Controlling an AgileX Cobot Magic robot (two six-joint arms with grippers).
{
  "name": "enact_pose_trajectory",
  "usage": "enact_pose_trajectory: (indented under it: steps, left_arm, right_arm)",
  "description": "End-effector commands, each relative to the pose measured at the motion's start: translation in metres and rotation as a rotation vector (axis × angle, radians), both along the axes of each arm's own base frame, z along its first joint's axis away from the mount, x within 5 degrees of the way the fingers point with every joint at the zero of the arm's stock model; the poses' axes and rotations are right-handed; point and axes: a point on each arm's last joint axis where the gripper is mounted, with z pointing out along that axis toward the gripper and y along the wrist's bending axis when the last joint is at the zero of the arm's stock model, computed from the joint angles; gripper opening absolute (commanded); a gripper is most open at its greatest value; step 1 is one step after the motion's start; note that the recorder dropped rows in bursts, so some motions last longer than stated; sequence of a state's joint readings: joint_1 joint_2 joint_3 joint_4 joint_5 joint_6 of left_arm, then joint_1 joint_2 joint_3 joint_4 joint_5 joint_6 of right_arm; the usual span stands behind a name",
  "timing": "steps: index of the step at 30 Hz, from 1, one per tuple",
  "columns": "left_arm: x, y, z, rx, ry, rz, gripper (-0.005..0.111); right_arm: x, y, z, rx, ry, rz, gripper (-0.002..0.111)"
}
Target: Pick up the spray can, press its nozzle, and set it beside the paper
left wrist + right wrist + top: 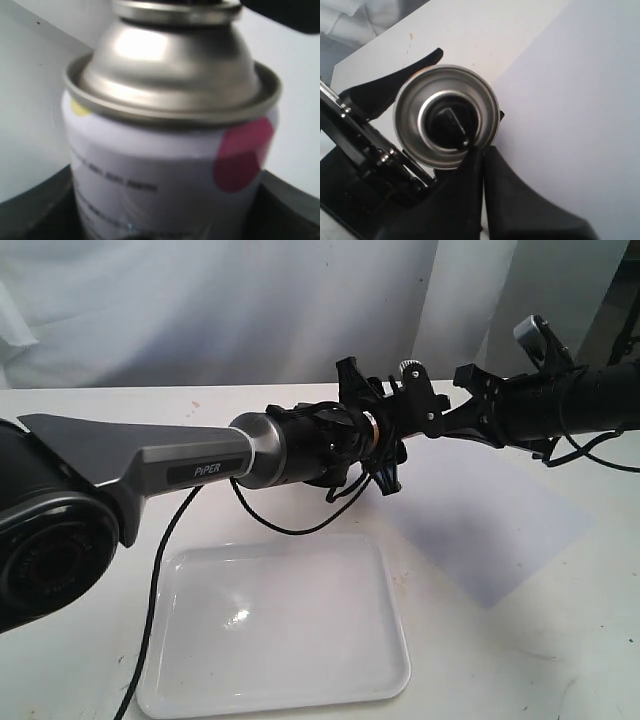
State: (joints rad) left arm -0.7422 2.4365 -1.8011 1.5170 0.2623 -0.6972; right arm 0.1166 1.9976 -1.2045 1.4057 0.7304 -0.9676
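Observation:
The spray can [165,150] fills the left wrist view: white body, pink dot, yellow patch, silver dome. My left gripper [160,217] is shut on its body, with dark fingers [35,210] on both sides. From above, the right wrist view shows the silver top [410,117] and the black nozzle [449,125]. My right gripper [482,150] is shut, its tips at the dome's rim beside the nozzle. In the exterior view, both grippers, left [385,435] and right [425,405], meet above the table and hide most of the can. The pale bluish paper [485,520] lies below and to the right of them.
A glossy white rimmed tray [150,680] lies at the front, left of the paper. The left arm's black cable [160,560] trails over the table past the tray's left rim. White cloth hangs behind the table.

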Motion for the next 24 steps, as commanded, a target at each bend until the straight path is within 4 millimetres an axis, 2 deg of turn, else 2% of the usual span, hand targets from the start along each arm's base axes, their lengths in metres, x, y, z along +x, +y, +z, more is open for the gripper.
enact_pose_trajectory:
  steps: [1,11,24]
  left_arm:
    - [-0.001,-0.002,0.017,0.010,-0.039,-0.020,0.000]
    - [-0.002,-0.002,0.015,-0.005,-0.019,-0.008,0.000]
    - [-0.013,-0.014,0.016,-0.017,-0.010,-0.041,0.000]
  right_arm:
    - [-0.001,-0.007,0.008,-0.022,-0.002,-0.001,0.000]
    - [-0.003,-0.022,0.036,-0.049,-0.071,-0.045,0.000]
    - [0.000,-0.017,0.028,-0.023,-0.076,-0.041,0.000]
